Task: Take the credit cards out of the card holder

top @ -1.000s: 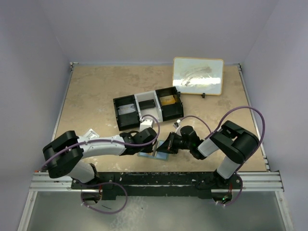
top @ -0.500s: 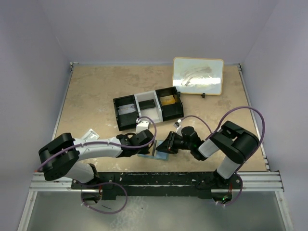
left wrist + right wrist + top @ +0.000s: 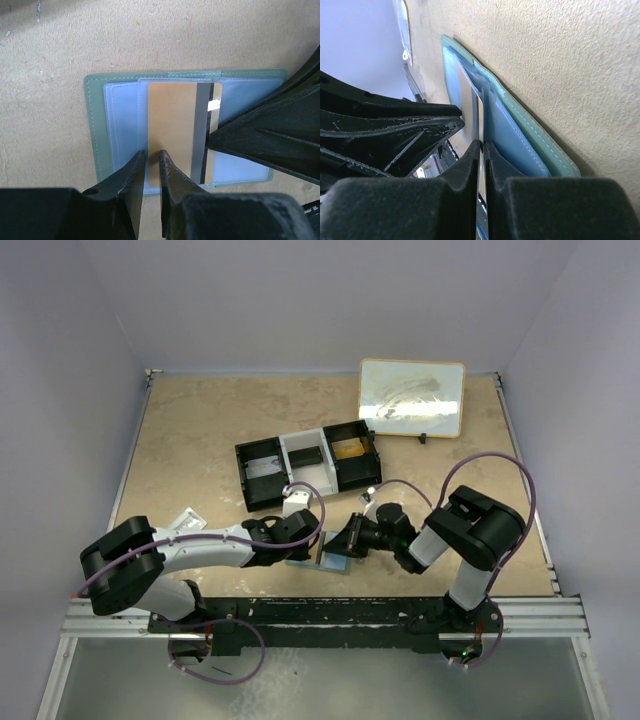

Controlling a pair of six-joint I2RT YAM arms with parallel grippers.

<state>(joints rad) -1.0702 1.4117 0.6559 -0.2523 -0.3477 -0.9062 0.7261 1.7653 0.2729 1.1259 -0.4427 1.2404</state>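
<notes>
The card holder (image 3: 122, 125) lies open on the table near the front middle (image 3: 335, 562), grey-green at the rim and light blue inside. An orange-tan credit card (image 3: 172, 130) with a grey stripe sits over its middle, partly out of the pocket. My right gripper (image 3: 481, 145) is shut on that card's right edge (image 3: 480, 117), which shows as a thin line between the pads. My left gripper (image 3: 151, 155) points down at the holder's near edge beside the card's left side. Its jaws stand narrowly apart with nothing pinched between them. In the top view both grippers (image 3: 312, 543) (image 3: 346, 539) meet over the holder.
A black-and-white three-compartment tray (image 3: 308, 468) stands behind the grippers. A framed pale board (image 3: 411, 398) leans at the back right. A clear packet (image 3: 187, 518) lies at the left by my left arm. The table's front rail (image 3: 320, 610) is close in front of the holder.
My left gripper has slid a little toward the front and narrowed. My right gripper has closed on the card's edge, and its arm has shifted slightly.
</notes>
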